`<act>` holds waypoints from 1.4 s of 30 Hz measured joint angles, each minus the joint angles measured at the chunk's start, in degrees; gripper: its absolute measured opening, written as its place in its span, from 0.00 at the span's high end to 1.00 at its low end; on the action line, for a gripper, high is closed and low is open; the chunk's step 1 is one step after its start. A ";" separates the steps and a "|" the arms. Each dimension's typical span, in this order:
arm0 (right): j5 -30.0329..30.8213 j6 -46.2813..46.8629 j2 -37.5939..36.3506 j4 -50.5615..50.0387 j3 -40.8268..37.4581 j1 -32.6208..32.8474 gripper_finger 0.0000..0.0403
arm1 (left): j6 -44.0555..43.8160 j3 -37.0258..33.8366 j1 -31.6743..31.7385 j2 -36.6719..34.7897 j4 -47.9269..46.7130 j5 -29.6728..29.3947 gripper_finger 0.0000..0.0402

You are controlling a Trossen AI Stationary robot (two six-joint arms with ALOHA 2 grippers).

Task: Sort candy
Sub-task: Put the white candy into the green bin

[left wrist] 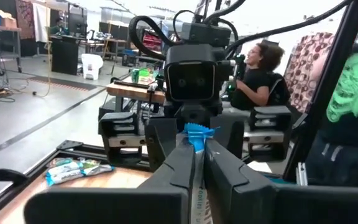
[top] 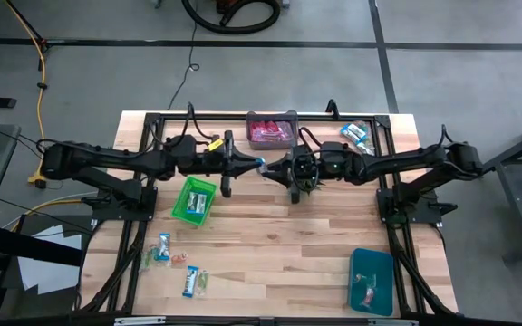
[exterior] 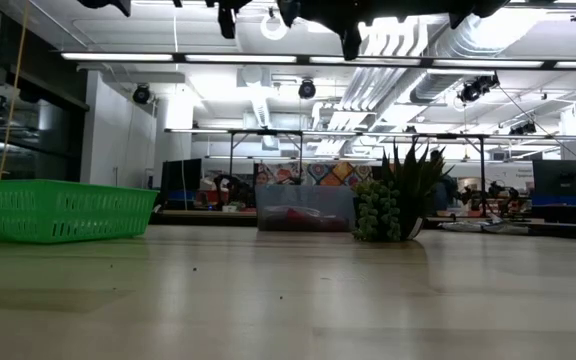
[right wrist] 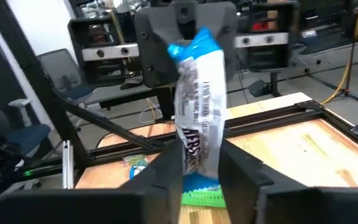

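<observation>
A teal bin (top: 371, 281) is seen at the table's near right corner with one candy in it, a green basket (top: 194, 199) left of centre with a wrapped piece inside, and a clear bin (top: 272, 129) at the far edge filled with red-pink sweets. Above the table's middle, a blue-and-white candy bar (right wrist: 197, 118) is clamped by the closed left gripper (top: 254, 164). The bar's other end lies between the slightly parted fingers of the right gripper (top: 272, 168), while loose candies (top: 175, 263) are scattered at the near left.
</observation>
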 joint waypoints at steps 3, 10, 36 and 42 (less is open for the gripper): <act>3.32 -0.01 -1.21 -0.79 0.00 -0.09 0.68 | 1.38 0.00 0.97 -3.59 -6.38 -0.87 0.99; 14.72 -5.30 -5.02 -7.46 0.02 -0.12 0.46 | 0.33 0.00 3.51 -18.53 -30.20 -5.76 1.00; 19.52 -1.96 -4.95 -14.07 0.02 -3.01 0.42 | -63.59 -0.59 -11.68 -11.03 -86.54 -22.25 1.00; 19.52 -1.96 -4.93 -15.89 0.02 -3.00 0.42 | -68.45 -9.12 -11.64 -6.96 -74.76 -16.30 1.00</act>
